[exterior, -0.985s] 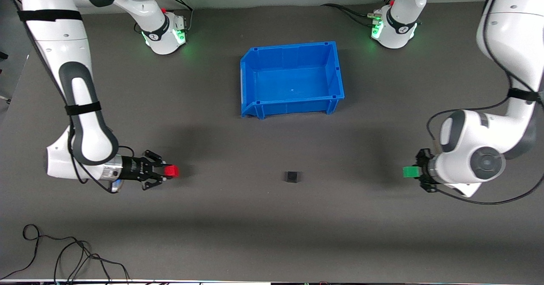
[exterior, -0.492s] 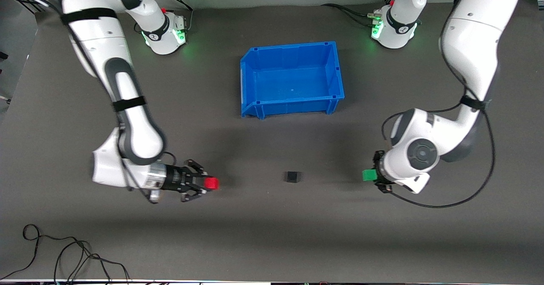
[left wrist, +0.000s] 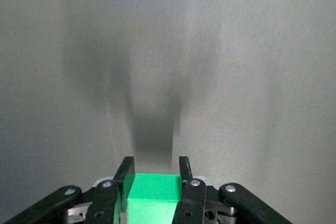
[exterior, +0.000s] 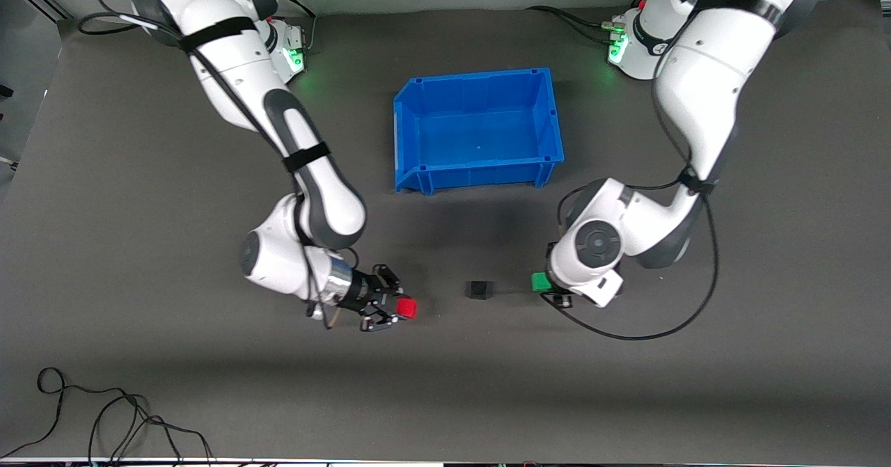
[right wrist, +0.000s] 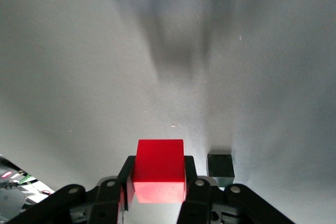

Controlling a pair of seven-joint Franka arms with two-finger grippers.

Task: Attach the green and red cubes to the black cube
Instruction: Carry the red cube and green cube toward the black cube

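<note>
Centrally, the black cube (exterior: 478,289) sits alone on the grey table (exterior: 445,383), at about 6 o'clock from the blue bin (exterior: 479,175) and nearer to the front camera than it. Both arms reach in toward it from their own ends of the table.

At roughly 9 o'clock from the black cube, the right gripper (exterior: 398,308) clamps the red cube (exterior: 407,307) between its two black fingers, over bare table toward the right arm's end. The right wrist view shows the red cube (right wrist: 159,170) pinched squarely between the fingers (right wrist: 126,174), with the black cube (right wrist: 220,165) near it on the surface and clearly apart from it.

At about 3 o'clock from the black cube, the left gripper (exterior: 546,287) clenches the green cube (exterior: 540,282), mostly hidden under the arm's white wrist in the front view. In the left wrist view the green cube (left wrist: 152,199) fills the gap between the fingers (left wrist: 185,174), and only bare grey surface with a dark shadow lies ahead of it. A gap of table separates the green cube from the black one.

The bin's floor is bare blue plastic.
</note>
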